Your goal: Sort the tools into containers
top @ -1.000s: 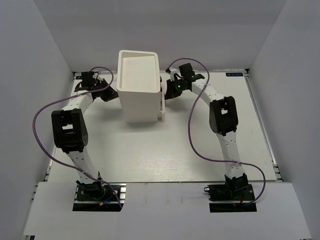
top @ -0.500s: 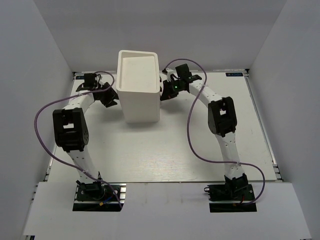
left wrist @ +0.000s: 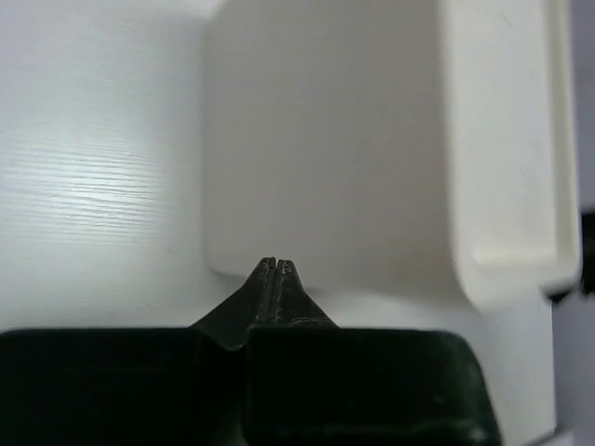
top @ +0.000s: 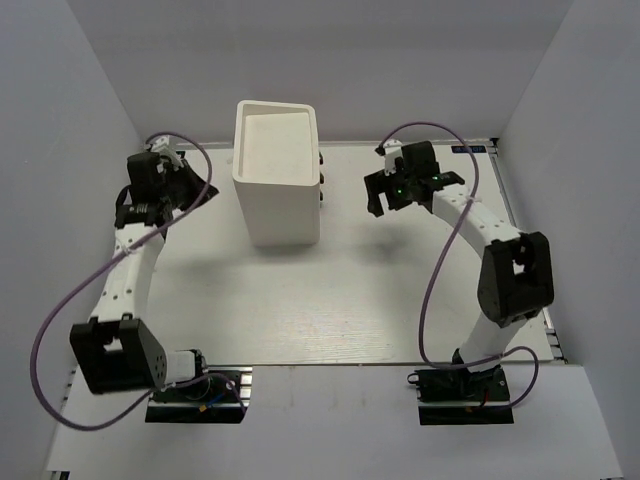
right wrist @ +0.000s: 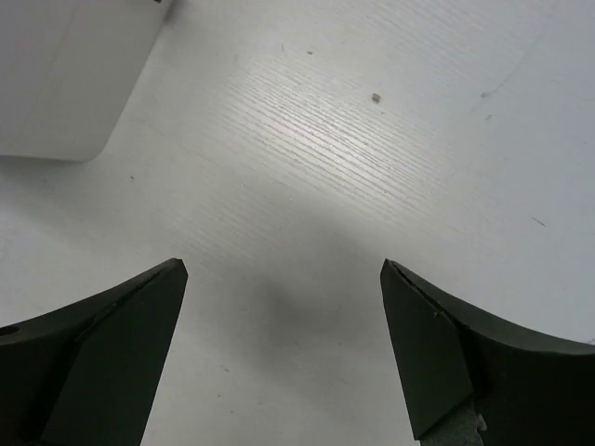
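Note:
The tall white cabinet [top: 275, 190] stands at the back middle of the table, its recessed top tray [top: 278, 140] bare. Its containers are pushed in, and only their dark knobs [top: 322, 180] show on its right side. No tools show in any view. My left gripper [top: 198, 192] hovers left of the cabinet, shut with nothing in it. In the left wrist view its fingertips [left wrist: 273, 266] point at the cabinet's plain wall [left wrist: 325, 139]. My right gripper [top: 374, 203] hangs right of the knobs, wide open over bare table [right wrist: 284, 269].
White walls close in the table on the left, back and right. Purple cables loop from both arms. A corner of the cabinet [right wrist: 56, 74] shows at the top left of the right wrist view.
The drawer that stuck out on the cabinet's right side has been pushed in. Both arms have swung outward, away from the cabinet. The right gripper has opened and the left is shut.

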Robot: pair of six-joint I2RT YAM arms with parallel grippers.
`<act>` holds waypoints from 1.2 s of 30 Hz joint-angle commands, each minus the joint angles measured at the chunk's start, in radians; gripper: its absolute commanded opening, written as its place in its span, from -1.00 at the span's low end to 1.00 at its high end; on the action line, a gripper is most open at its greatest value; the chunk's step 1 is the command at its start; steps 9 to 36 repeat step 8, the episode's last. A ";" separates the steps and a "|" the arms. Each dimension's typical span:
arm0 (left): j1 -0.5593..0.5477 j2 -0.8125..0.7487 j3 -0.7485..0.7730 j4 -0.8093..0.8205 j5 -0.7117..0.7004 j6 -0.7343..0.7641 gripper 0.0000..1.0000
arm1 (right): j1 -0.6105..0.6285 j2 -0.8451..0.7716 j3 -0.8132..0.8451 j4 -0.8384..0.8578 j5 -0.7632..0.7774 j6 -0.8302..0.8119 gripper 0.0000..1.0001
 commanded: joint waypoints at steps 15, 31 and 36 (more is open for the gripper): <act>-0.094 -0.392 -0.134 -0.004 0.331 0.217 1.00 | 0.018 -0.410 -0.271 -0.073 0.090 0.128 0.81; -0.094 -0.392 -0.134 -0.004 0.331 0.217 1.00 | 0.018 -0.410 -0.271 -0.073 0.090 0.128 0.81; -0.094 -0.392 -0.134 -0.004 0.331 0.217 1.00 | 0.018 -0.410 -0.271 -0.073 0.090 0.128 0.81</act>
